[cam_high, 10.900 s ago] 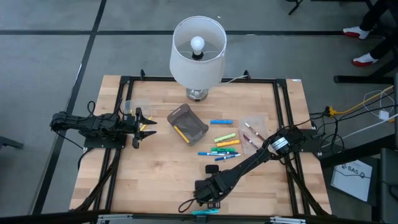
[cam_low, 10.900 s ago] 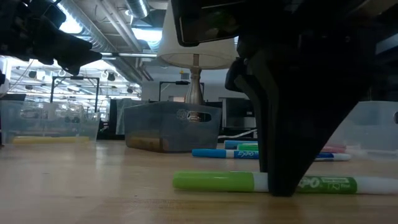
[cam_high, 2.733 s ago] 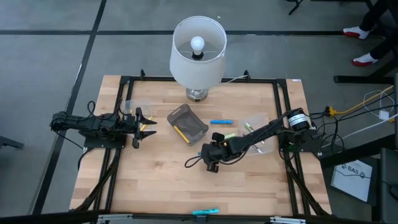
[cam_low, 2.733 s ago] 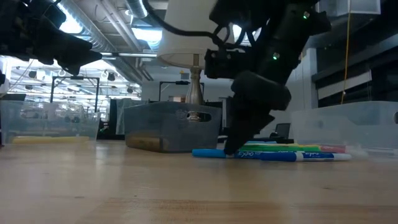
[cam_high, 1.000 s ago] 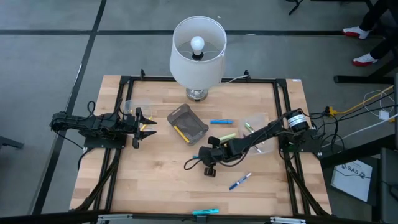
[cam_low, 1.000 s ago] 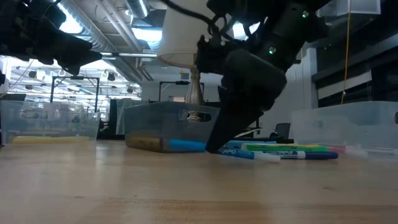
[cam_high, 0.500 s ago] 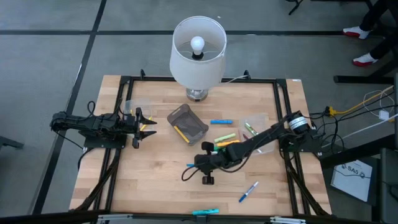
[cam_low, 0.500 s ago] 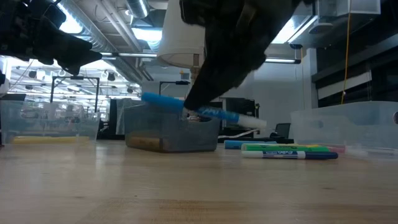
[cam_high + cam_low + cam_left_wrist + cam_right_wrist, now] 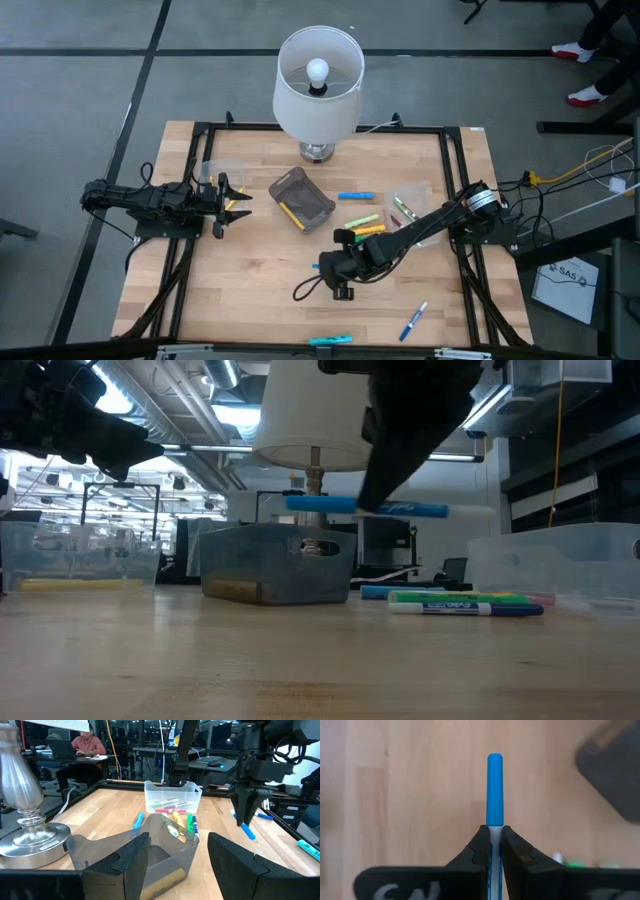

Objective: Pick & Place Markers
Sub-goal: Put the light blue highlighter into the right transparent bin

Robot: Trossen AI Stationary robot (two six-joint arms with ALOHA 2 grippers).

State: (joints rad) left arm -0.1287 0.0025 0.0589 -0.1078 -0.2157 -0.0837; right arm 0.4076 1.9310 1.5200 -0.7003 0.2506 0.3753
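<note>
Right gripper (image 9: 491, 842) pinches a blue marker (image 9: 494, 790) level above mid-table; left gripper (image 9: 172, 857), fingers spread, waits at nine o'clock.

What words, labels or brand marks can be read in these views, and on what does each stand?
"SAS": white sheet beside the table's right side.
Print on the blue marker in the right pincer: blurred, unreadable.
Emblem on the grey bin: too small to read.
Print on the markers lying on the table: too small to read.
</note>
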